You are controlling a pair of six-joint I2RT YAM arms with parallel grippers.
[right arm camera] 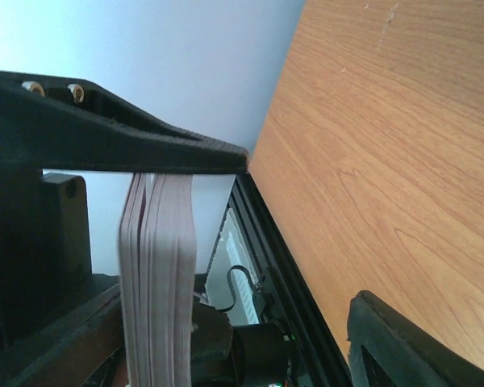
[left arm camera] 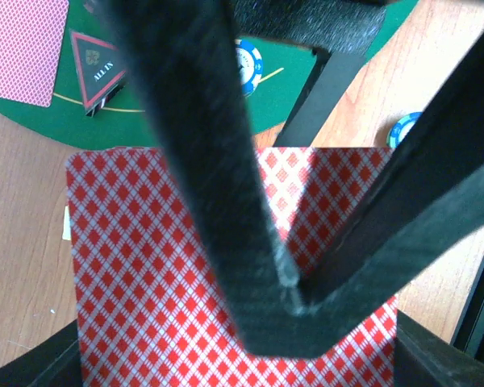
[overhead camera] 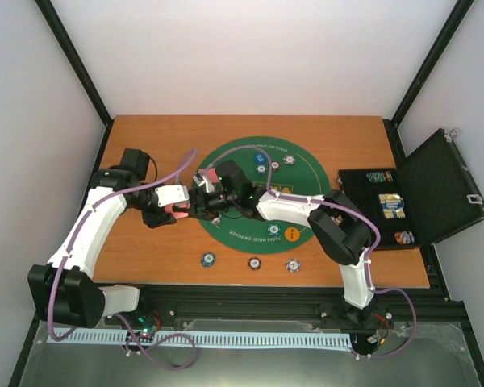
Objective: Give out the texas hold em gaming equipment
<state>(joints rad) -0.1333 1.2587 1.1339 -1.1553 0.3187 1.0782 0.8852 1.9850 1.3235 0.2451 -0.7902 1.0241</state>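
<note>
My left gripper [overhead camera: 176, 211] is shut on a deck of red-backed cards [left arm camera: 145, 266], squeezing its long edges between my fingers at the bottom corners of the left wrist view. The deck shows edge-on in the right wrist view [right arm camera: 157, 274]. My right gripper [overhead camera: 200, 199] is open, and one of its two dark fingers [left arm camera: 202, 161] crosses over the deck's top card. One red-backed card [left arm camera: 24, 48] lies on the green mat beside the triangular ALL IN marker [left arm camera: 97, 64]. Blue/white chips [overhead camera: 207, 259] sit along the near edge and at the far side of the mat [overhead camera: 274, 165].
The round green mat [overhead camera: 250, 234] covers the middle of the wooden table. An orange button [overhead camera: 292, 235] lies on it. The black hinged case [overhead camera: 440, 181] stands open at the right with items in its tray. The table's left edge and black frame [right arm camera: 282, 274] are close by.
</note>
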